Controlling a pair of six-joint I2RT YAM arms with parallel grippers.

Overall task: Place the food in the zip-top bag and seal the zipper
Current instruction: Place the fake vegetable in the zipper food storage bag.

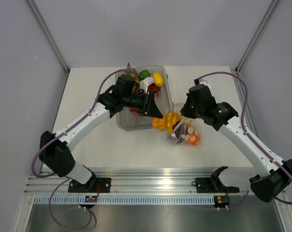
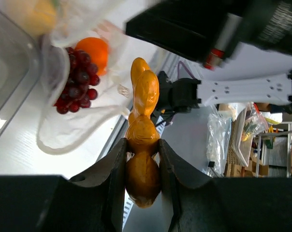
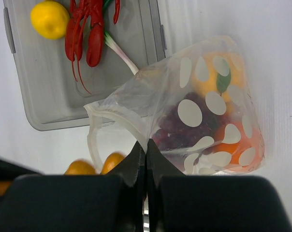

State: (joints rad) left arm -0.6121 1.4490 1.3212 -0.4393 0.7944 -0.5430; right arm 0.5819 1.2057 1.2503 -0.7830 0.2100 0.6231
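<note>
left pincer (image 2: 142,145) clamps orange-yellow food piece (image 2: 145,108) | right pincer (image 3: 146,147) pinched on bag (image 3: 204,111) rim | right wrist shows part of lobster (image 3: 85,34) in tray (image 3: 54,111)

left arm (image 1: 83,123), right arm (image 1: 242,137): white links, black joints, purple cables (image 1: 218,73). left gripper (image 2: 142,145), right gripper (image 3: 145,150): matte black.

lumpy orange-yellow piece (image 2: 143,145), glossy, pinched lengthwise between the left fingers (image 2: 109,183), reaching well past their tips toward the bag's mouth. zip-top bag (image 3: 160,92), clear with white dots, slumped on its side, mouth gaping and unsealed, rim film caught at the tips of the closed right fingers (image 3: 136,166). inside, just beyond those tips: purple grapes (image 3: 177,128), an orange (image 3: 223,147). lemon (image 3: 49,19) far beyond, up and left of them.
</note>
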